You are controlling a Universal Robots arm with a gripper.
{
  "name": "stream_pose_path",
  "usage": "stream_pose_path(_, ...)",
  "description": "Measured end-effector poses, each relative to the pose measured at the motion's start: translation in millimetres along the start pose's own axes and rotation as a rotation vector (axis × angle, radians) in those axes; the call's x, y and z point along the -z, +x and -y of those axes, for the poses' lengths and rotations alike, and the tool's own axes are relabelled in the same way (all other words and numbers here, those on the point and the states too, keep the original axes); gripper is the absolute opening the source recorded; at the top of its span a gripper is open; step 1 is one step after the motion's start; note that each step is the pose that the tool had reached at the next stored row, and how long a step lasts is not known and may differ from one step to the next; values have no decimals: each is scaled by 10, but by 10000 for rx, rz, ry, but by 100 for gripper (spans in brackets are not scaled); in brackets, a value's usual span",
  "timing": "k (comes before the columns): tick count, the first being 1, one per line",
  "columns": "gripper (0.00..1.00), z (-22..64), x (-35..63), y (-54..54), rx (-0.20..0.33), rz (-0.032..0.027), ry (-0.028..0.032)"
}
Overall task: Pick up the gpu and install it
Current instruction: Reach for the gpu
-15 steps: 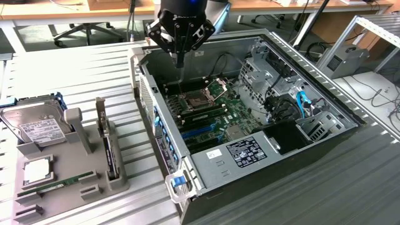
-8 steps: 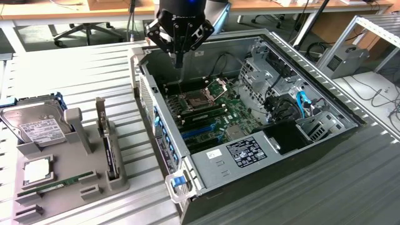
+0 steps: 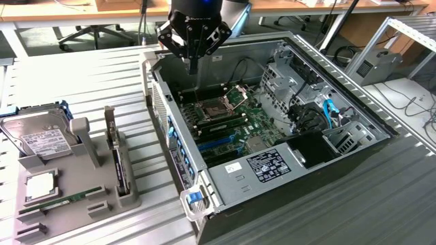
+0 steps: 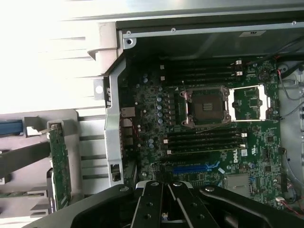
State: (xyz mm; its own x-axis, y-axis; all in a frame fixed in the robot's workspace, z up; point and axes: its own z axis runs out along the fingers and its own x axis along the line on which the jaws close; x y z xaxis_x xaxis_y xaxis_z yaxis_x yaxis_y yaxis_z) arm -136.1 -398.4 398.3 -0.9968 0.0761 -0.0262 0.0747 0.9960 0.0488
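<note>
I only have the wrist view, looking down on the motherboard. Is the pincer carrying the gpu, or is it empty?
Observer: Empty. The pincer is shut on nothing and hangs above the open computer case.
Operator: So where is the gpu?
Observer: The gpu stands on edge in a slot of the gray holder, on the exterior view's left of the case and well apart from the pincer.
Operator: What else sits in that holder?
Observer: A silver hard drive leans at its far end, further toward the exterior view's left than the gpu.
</note>
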Motion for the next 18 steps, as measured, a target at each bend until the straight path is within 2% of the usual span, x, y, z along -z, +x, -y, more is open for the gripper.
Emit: stream_pose_path(18,11,5,2,72,0,1,0)
